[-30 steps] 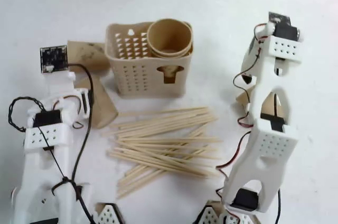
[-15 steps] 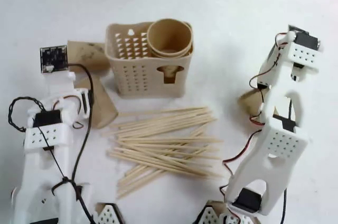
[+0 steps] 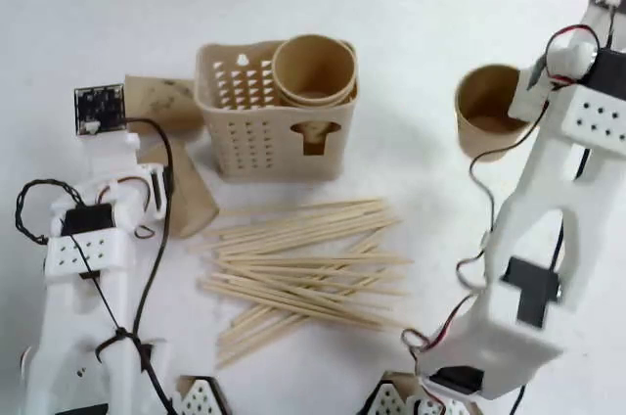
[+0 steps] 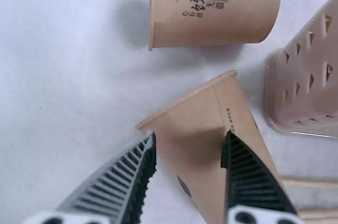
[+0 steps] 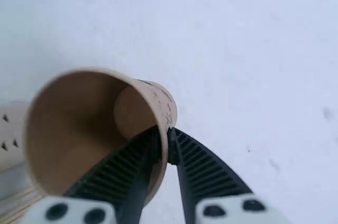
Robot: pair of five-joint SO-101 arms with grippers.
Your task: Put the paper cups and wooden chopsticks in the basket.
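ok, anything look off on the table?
Far cup and near cup lie on their sides beside the basket, the near one inside the open left pincer. Chopsticks sit in a loose crisscrossed heap. Right pincer grips a third cup by its rim.

High up, looks steeply down over the table point(image 3: 411, 33) from the robot's side. On each wrist, sits close above the table, facing forward and down. Shares the basket point(image 3: 256, 131) with the left wrist.
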